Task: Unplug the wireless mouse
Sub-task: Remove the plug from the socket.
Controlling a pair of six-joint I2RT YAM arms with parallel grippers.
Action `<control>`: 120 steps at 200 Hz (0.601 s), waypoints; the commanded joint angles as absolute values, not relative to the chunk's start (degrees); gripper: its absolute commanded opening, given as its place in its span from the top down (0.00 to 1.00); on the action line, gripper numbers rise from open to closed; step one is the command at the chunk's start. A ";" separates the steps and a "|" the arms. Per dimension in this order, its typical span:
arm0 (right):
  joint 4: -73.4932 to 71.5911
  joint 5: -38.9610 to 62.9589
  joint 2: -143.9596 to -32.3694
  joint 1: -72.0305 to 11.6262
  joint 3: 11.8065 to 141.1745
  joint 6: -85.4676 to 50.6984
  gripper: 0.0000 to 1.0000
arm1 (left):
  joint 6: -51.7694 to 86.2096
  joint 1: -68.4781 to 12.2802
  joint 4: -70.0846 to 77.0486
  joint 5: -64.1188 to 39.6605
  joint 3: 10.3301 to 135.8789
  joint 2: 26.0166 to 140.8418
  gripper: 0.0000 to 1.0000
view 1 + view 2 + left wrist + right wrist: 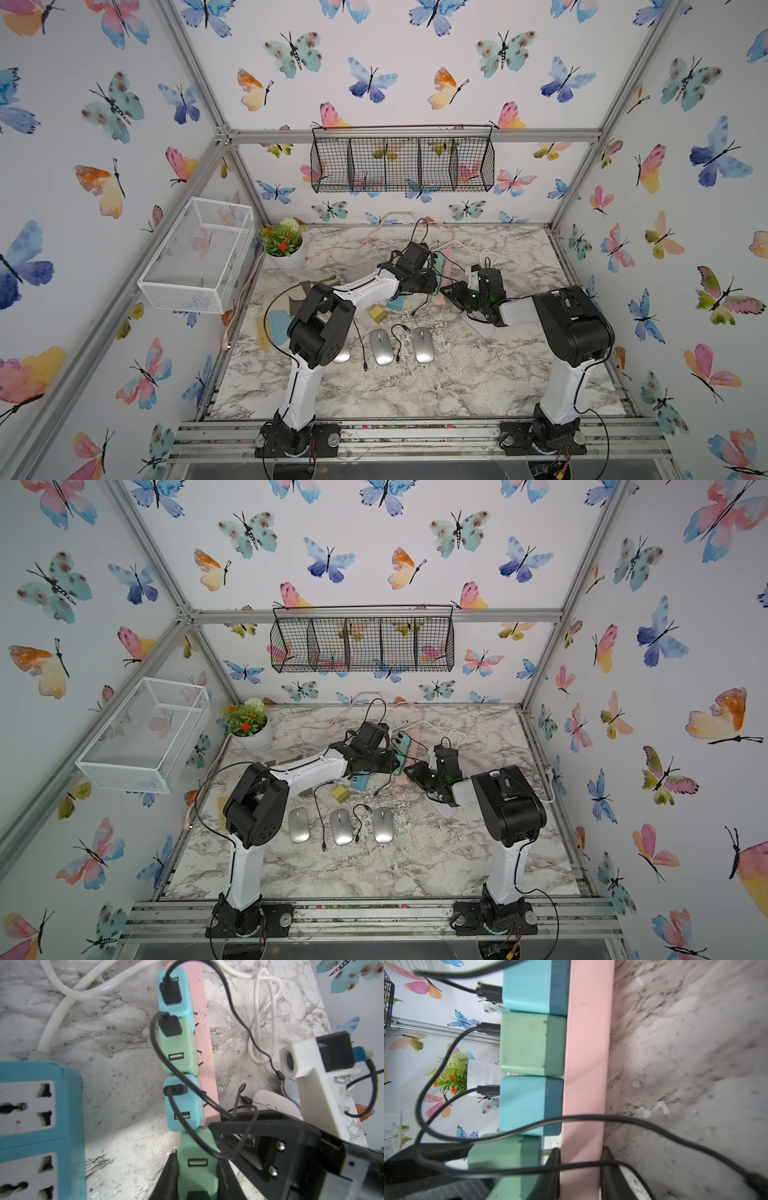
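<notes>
From my remote seat, both arms meet over the pink power strip [587, 1053] at the far middle of the counter [415, 386]. Four USB adapters sit in a row on the strip: blue, green, blue, green. The left hand [196, 1165] is clenched on the end green adapter [191, 1178], with one finger pressed to each side. That adapter stands slightly off the strip (the right wrist view shows a sliver of counter between them). The right hand [580, 1149] straddles the strip just beside it, and its fingers bear on both long edges, pinning the strip down.

Black cables [153, 1043] run from the other three adapters and loop across both hands. One small plug end lies just beside a white mouse [270, 1103], which rests on the counter past the strip, next to the right arm. I cannot tell whether that plug is seated in it.

Three silver mice [340, 827] lie in a row on the nearer part of the counter, well apart from the strip. Loose black leads lie between them. In one top view the left arm partly hides the leftmost mouse.

A blue power strip [37, 1105] lies near the pink one.
</notes>
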State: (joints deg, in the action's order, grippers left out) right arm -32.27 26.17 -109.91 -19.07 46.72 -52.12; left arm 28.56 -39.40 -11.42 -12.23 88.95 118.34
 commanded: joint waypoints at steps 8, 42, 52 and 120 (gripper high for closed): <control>-23.51 19.76 -111.16 -18.98 46.23 -49.57 0.84 | 36.68 -36.55 2.04 -27.14 83.19 114.75 1.00; -24.38 21.16 -111.49 -18.99 46.65 -49.48 0.83 | 30.94 -38.20 -5.55 -20.01 85.90 112.81 1.00; -25.06 21.65 -111.54 -18.98 46.59 -49.57 0.82 | 30.40 -38.24 -6.65 -18.44 85.45 111.59 1.00; -29.71 24.41 -109.67 -18.98 44.44 -51.14 0.53 | 26.77 -38.58 -10.67 -12.77 76.86 97.31 1.00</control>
